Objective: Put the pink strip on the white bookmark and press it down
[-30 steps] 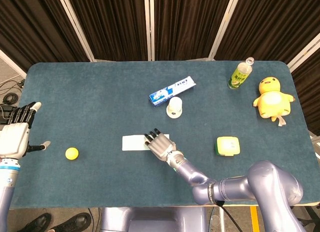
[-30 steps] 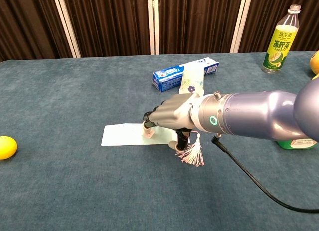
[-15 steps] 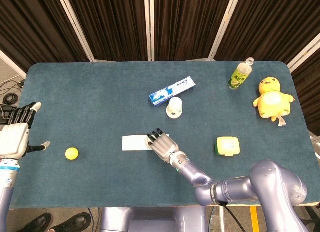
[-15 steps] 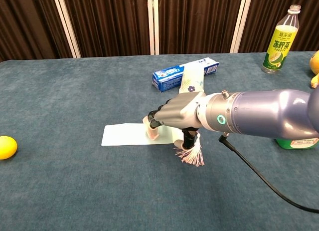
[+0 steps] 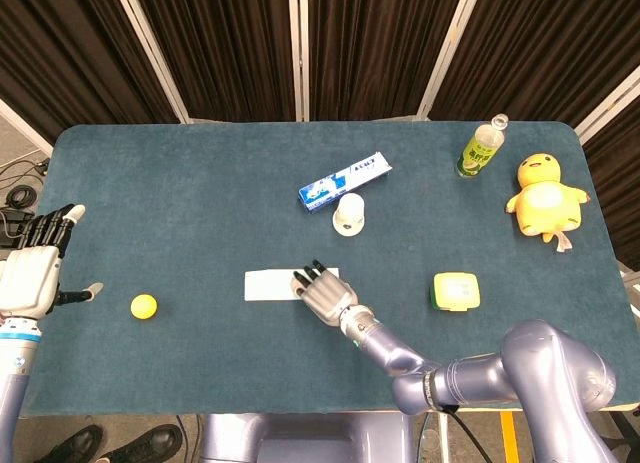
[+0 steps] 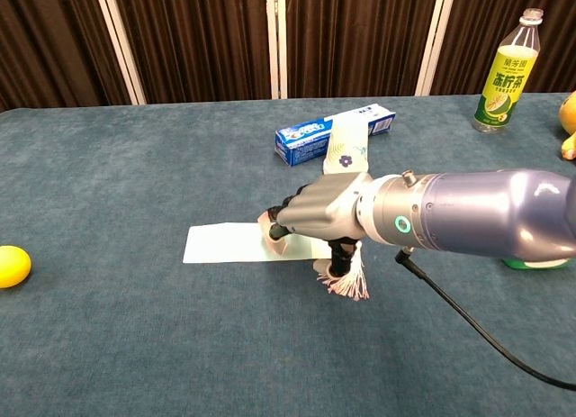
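Right robot hand (image 6: pixel 310 214) lies low over the right end of the white bookmark (image 6: pixel 225 243), fingers flattened and angled down onto it. One of the hand's own pale fingertips shows on the bookmark surface. Whether the pink strip is pinched or merely pressed — cannot tell; the palm hides the contact. A pink-white tassel (image 6: pixel 344 280) fans out on the table (image 6: pixel 135 345) below the wrist, at the bookmark's right end.

Change over the last second: in the chest view the hand has shifted slightly right, at the same height. In the head view the right hand (image 5: pixel 322 293) has shifted slightly toward the robot and to the right. Bookmark itself has not moved in either view.

Judgement: placing looks done, pressing under way. Risk — the thin paper could slide on the cloth if the hand drags sideways.

Left robot hand (image 5: pixel 35 268) is held at the table's left edge, fingers apart and straight, holding nothing, as in the earlier frames. Yellow ball (image 5: pixel 143 306) lies near it, unchanged.
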`<move>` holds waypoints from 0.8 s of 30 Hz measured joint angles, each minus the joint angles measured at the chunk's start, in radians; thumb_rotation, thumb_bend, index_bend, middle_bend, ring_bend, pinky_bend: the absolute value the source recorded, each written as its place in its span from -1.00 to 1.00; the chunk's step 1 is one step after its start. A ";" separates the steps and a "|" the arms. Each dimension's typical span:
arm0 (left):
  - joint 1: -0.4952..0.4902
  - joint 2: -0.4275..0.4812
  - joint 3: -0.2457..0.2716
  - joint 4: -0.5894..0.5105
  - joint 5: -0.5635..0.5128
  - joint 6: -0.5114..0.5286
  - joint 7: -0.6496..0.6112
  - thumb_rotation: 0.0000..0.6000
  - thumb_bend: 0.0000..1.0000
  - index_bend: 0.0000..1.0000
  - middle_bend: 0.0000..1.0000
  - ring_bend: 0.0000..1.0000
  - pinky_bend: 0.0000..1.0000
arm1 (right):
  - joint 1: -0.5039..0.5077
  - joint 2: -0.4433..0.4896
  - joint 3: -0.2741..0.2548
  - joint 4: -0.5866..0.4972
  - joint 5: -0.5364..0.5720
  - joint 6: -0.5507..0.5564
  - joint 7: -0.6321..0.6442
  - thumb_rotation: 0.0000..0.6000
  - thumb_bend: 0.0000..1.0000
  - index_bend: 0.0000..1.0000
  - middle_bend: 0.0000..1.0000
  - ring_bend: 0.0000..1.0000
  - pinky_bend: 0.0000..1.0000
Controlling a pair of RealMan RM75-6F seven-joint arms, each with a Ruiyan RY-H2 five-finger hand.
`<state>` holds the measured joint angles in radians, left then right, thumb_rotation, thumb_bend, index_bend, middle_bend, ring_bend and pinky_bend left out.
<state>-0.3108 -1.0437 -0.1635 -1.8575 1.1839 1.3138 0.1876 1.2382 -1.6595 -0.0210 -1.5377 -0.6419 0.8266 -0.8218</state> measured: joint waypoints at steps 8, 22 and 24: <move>-0.001 0.002 -0.001 0.001 -0.001 -0.005 -0.005 1.00 -1.00 -1.00 -1.00 -1.00 -1.00 | 0.001 -0.005 -0.004 0.013 0.006 0.002 -0.009 1.00 -0.12 -0.49 -1.00 -1.00 -1.00; -0.002 0.005 -0.002 -0.001 0.001 -0.010 -0.011 1.00 -1.00 -1.00 -1.00 -1.00 -1.00 | -0.002 0.008 -0.021 -0.010 0.007 0.006 -0.026 1.00 -0.12 -0.44 -1.00 -1.00 -1.00; -0.001 0.006 -0.002 -0.001 0.001 -0.009 -0.012 1.00 -1.00 -1.00 -1.00 -1.00 -1.00 | -0.002 0.007 -0.025 -0.014 0.007 0.006 -0.030 1.00 -0.12 -0.44 -1.00 -1.00 -1.00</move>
<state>-0.3120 -1.0378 -0.1658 -1.8586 1.1854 1.3048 0.1759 1.2365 -1.6529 -0.0461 -1.5517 -0.6353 0.8325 -0.8520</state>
